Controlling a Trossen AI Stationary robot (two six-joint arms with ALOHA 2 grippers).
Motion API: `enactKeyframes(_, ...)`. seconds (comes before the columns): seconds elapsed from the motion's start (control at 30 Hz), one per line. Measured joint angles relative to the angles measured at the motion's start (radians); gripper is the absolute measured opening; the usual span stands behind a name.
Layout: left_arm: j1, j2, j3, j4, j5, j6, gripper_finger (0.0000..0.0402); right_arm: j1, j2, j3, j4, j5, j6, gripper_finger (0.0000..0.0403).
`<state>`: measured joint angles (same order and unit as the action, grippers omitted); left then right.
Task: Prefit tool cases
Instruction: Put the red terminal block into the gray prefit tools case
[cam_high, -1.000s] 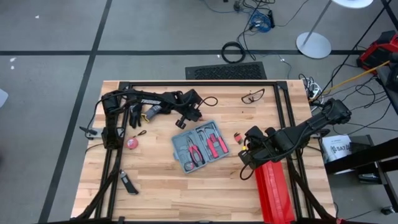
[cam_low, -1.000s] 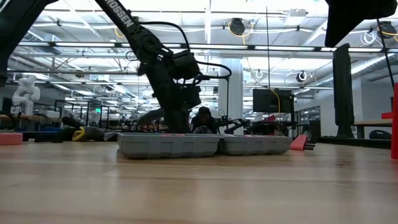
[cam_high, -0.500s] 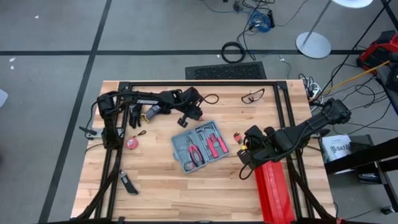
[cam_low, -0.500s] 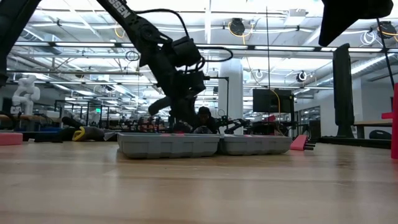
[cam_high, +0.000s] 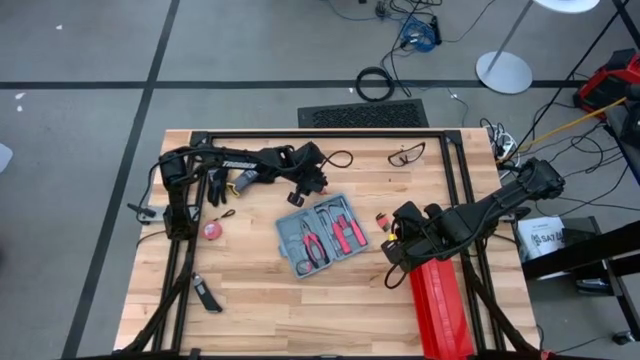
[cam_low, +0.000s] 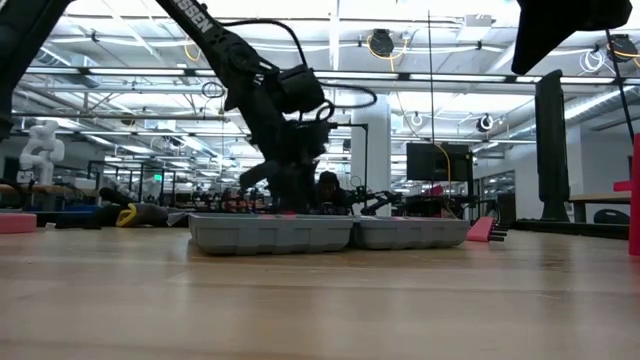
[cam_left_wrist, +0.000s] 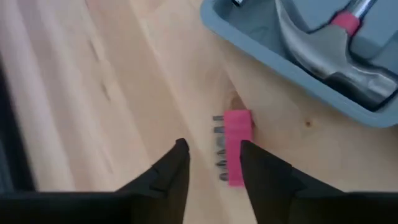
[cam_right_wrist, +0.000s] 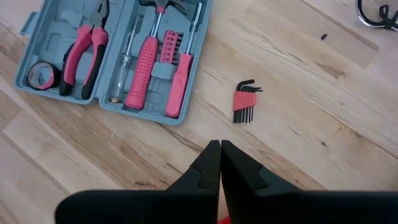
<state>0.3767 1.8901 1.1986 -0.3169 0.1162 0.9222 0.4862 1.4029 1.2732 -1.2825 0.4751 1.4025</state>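
From above, the open tool case (cam_high: 323, 235) lies mid-table (cam_high: 260, 300), the left gripper (cam_high: 300, 195) just off its far edge. The left wrist view shows fingers (cam_left_wrist: 171, 177) parted beside a pink bit holder (cam_left_wrist: 235, 146). In the right wrist view, the right gripper (cam_right_wrist: 220, 155) is clenched empty near red hex keys (cam_right_wrist: 244, 102).

Open grey tool case (cam_low: 330, 233) flat on wooden table (cam_low: 320, 300), left hand (cam_low: 285, 185) behind it
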Motion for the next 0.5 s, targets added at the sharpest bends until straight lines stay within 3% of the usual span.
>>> enactKeyframes(0.33,0.024,0.064,0.001,-0.003,0.023,-0.026,0.0167,0.000,0.000,0.000,0.008,0.001,0.000,0.0006)
enactKeyframes(0.5,0.054,0.108,0.006,0.000,0.091,-0.046,0.0167,0.000,0.000,0.000,0.016,0.001,-0.008,0.0006)
